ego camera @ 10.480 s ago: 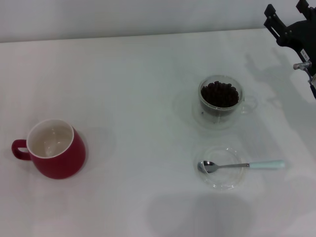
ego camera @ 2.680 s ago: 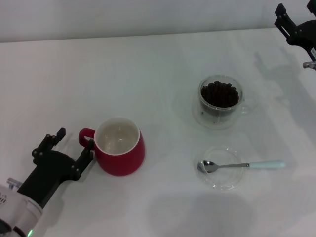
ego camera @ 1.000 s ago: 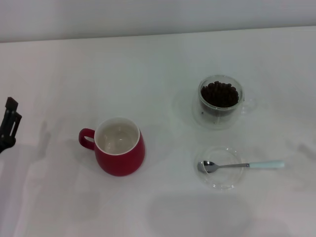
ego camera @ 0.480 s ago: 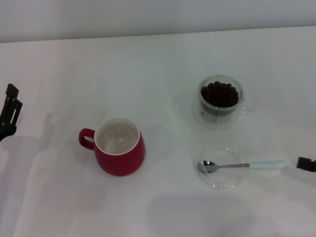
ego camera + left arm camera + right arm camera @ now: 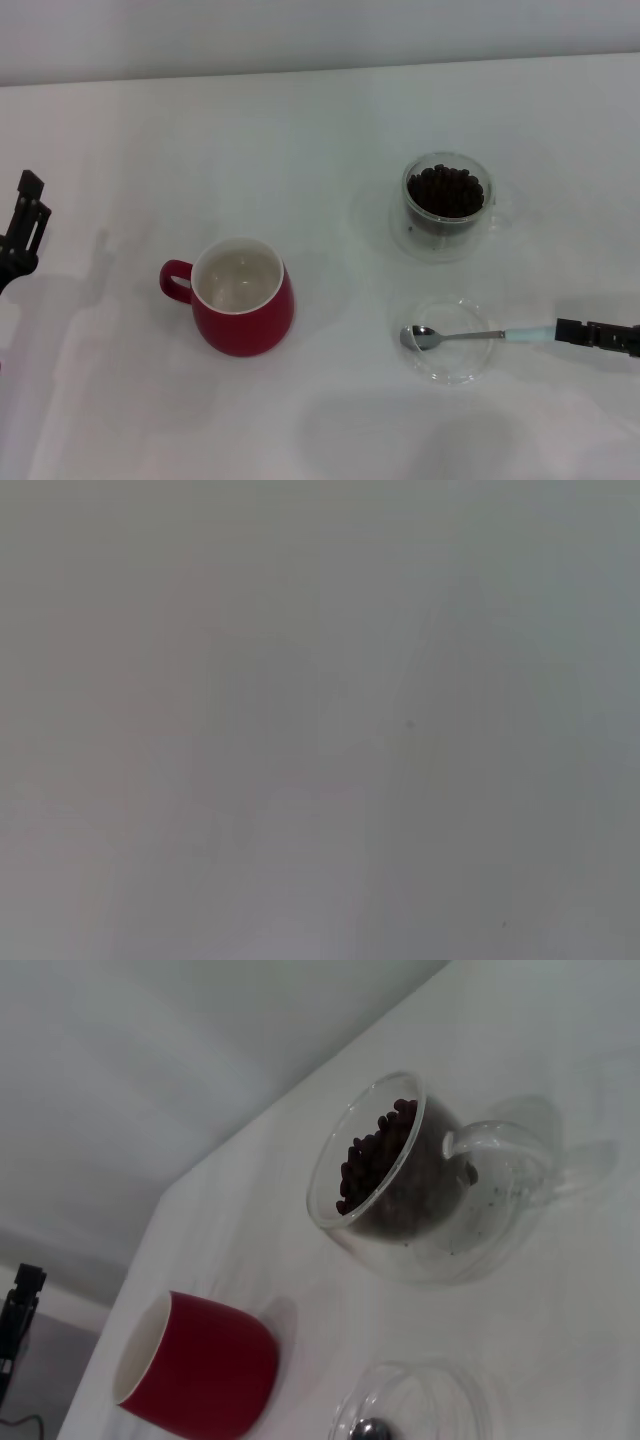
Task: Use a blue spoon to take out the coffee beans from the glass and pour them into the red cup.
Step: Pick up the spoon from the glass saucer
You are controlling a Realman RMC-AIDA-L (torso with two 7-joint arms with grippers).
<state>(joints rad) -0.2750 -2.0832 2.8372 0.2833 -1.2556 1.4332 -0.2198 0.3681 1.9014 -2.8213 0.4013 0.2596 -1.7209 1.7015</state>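
No readable text, labels, brands, numbers or signs on anything in view.

Head view: right gripper (image 5: 562, 331) enters from the right edge with only its dark tip showing, covering the far end of the blue spoon (image 5: 470, 335) handle; whether the fingers are closed on it cannot be read. Left gripper (image 5: 24, 225) is cut by the left edge, finger state unreadable; the left wrist view gives only a featureless grey field. Right wrist view: the saucer (image 5: 412, 1400) and spoon bowl are cut by the lower edge, and the coffee beans (image 5: 385, 1160) deep in the glass (image 5: 420, 1185) blur behind its double wall.
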